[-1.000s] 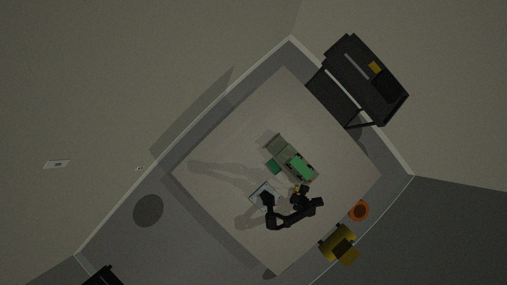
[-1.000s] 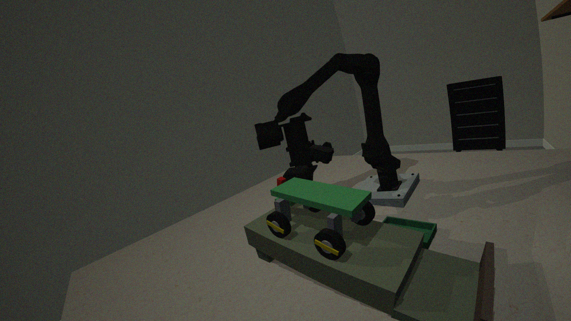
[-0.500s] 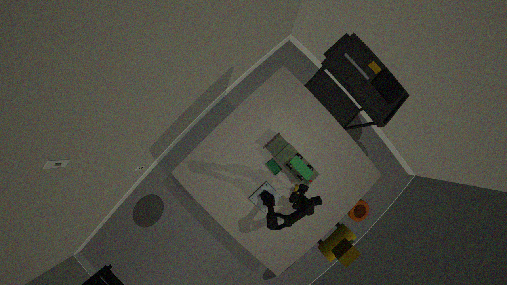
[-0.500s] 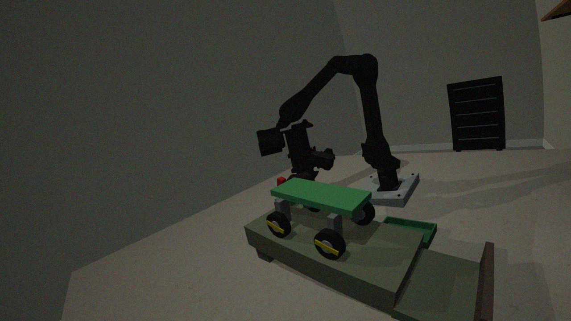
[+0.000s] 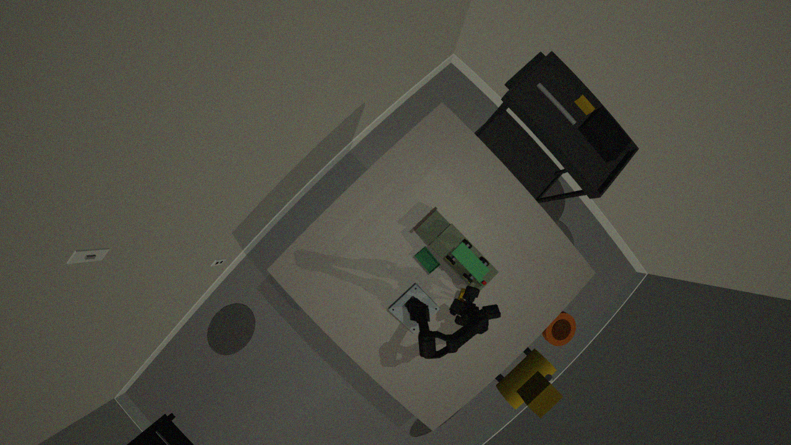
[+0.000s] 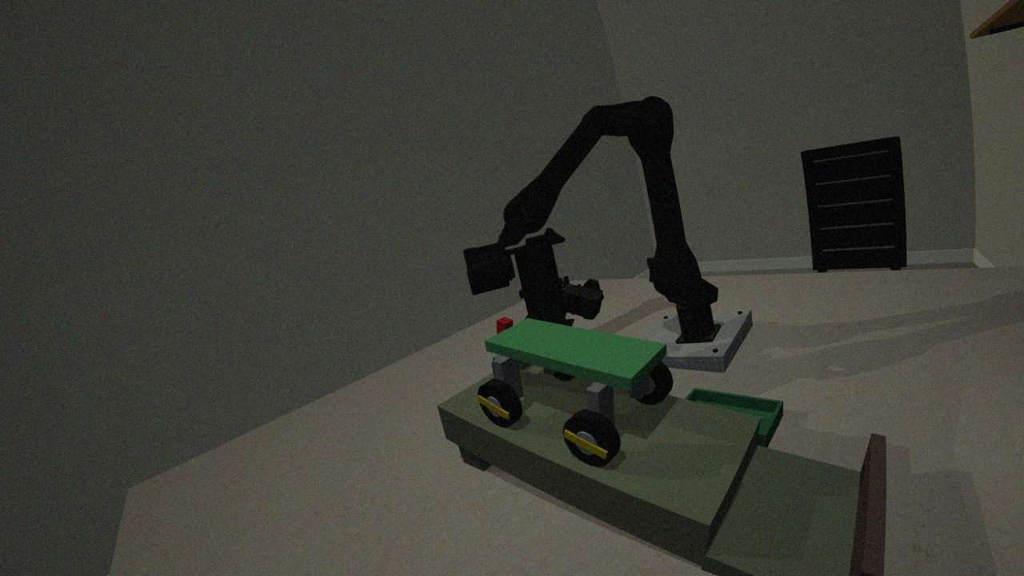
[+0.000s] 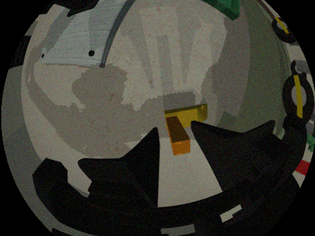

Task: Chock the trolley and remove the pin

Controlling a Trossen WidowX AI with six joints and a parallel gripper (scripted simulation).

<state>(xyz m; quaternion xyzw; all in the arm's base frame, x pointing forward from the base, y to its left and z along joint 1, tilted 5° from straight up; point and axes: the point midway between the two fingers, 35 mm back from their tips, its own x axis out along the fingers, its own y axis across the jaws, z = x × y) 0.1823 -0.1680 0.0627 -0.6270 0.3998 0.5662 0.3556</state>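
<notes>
The yellow chock (image 5: 461,294) (image 7: 192,118) sits on the table beside the ramp's uphill part, its orange handle (image 7: 181,148) pointing up. My gripper (image 7: 174,128) is partly open above it; the handle shows between the fingertips with gaps at both sides, not clamped. The black rubber base cannot be made out, and the exterior view does not show the chock. The green trolley (image 5: 469,261) (image 6: 576,350) stands on the ramp (image 5: 432,224) (image 6: 644,476). The red-headed stop pin (image 5: 484,282) (image 6: 504,326) (image 7: 302,167) stands at its uphill end. The green tray (image 5: 426,259) (image 6: 771,417) (image 7: 233,14) lies beside the ramp.
The arm's grey base plate (image 5: 398,305) (image 6: 734,336) (image 7: 79,42) is near the chock, on the side away from the ramp. A brown end board (image 5: 424,219) (image 6: 868,501) stands at the ramp's low end. The trolley and ramp rise close beside my gripper.
</notes>
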